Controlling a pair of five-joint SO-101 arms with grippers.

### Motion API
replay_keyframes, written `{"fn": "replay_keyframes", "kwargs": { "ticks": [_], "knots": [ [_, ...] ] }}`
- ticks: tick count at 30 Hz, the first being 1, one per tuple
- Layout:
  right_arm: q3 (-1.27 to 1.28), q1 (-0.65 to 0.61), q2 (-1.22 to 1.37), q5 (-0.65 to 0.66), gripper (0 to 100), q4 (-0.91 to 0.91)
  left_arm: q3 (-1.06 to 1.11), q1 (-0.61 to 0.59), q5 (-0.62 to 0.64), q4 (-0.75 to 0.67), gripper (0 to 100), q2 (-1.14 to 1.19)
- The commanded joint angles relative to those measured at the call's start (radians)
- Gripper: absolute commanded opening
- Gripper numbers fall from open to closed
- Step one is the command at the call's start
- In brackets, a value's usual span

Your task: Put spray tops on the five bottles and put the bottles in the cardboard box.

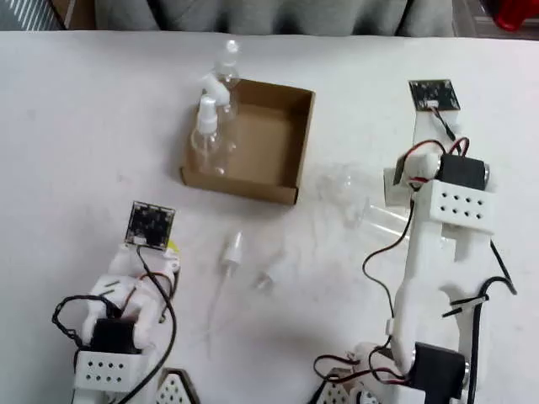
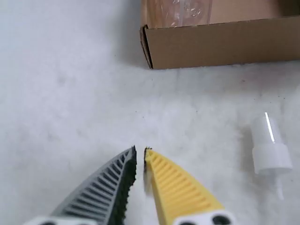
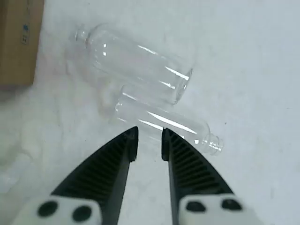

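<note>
A: So, where do the bottles stand?

B: The capped bottles are upright at the left side of the cardboard box. I count at least two, but I cannot tell the exact number. Two bare ones lie on their sides on the table, to the right of the box. The farther bottle and the nearer bottle are close alongside each other, with their necks pointing opposite ways.

A: And the spray tops?

B: A long spray top with its tube lies in front of the box, between the two arms. A smaller spray top lies just beside it.

A: What about the grippers?

B: The left gripper is low over bare table, short of the box's corner. Its grey and yellow jaws are all but closed, with only a sliver between the tips, and they hold nothing. The right gripper has its black jaws parted a little, with nothing between them. Its tips are just beside the nearer bottle — whether they touch it I cannot tell.
</note>
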Motion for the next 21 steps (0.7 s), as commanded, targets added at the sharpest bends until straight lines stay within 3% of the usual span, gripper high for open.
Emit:
{"fn": "replay_keyframes", "kwargs": {
  "ticks": [1,9,21],
  "knots": [
    [-0.011,-0.067,-0.012,-0.006,6.2,-0.038,-0.005,-0.010,-0.012,0.000,4,-0.022],
    [-0.018,-0.102,0.168,-0.100,6.2,-0.173,-0.005,-0.010,-0.012,0.017,2,-0.022],
    [-0.017,-0.073,0.390,-0.066,6.2,-0.243,-0.005,-0.010,-0.012,0.015,2,-0.022]
  ]
}}
